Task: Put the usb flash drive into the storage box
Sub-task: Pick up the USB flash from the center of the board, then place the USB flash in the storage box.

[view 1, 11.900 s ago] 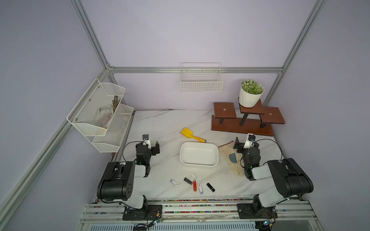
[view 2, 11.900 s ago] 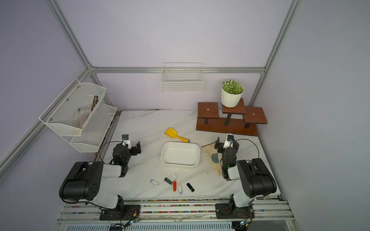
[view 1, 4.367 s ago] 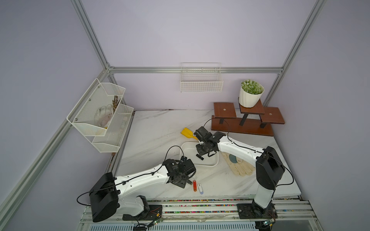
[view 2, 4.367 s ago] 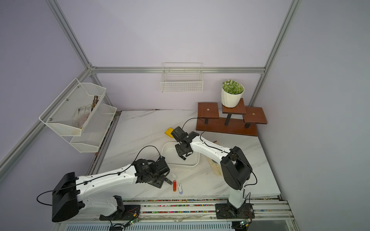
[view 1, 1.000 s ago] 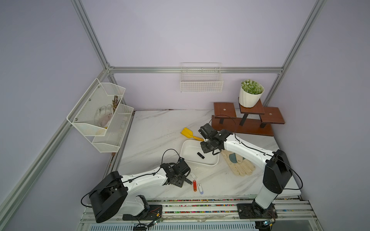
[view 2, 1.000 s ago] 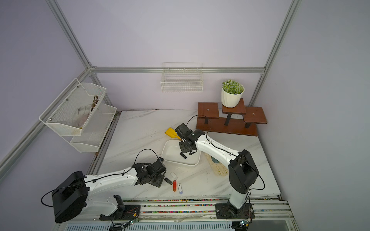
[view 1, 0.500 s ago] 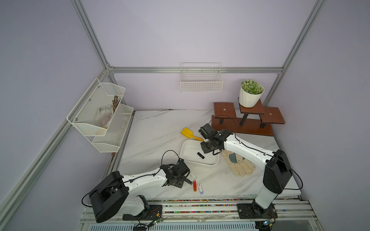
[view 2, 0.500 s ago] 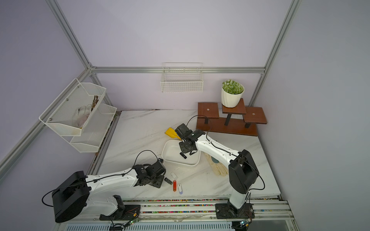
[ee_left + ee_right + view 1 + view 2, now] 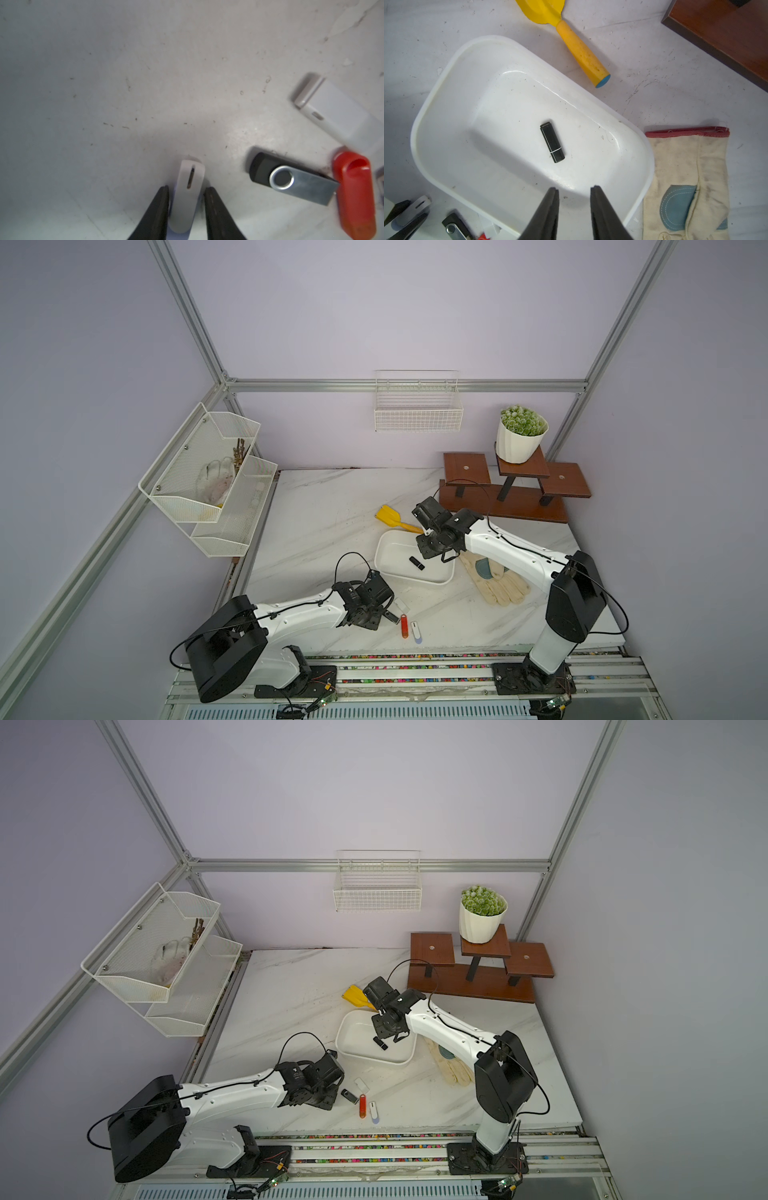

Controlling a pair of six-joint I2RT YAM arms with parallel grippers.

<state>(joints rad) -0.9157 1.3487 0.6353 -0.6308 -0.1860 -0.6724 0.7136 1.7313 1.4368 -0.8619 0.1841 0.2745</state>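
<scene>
Nearest you, along the front of the white marble table, loose drives lie in a cluster: a black-and-silver swivel drive, a red drive and a white drive. Further back sits the box, with a black drive lying flat inside. A glove lies beside it and a yellow scoop behind. Beyond are a wooden stand, a potted plant, wire baskets and lilac walls.

Your left arm lies low from the front-left base, wrist tipped down at the cluster. The left gripper has its fingers close on both sides of a grey drive lying on the table; you cannot tell whether they press it. Your right arm reaches across from the front-right base. The right gripper hangs over the box, jaws slightly apart, holding nothing.
</scene>
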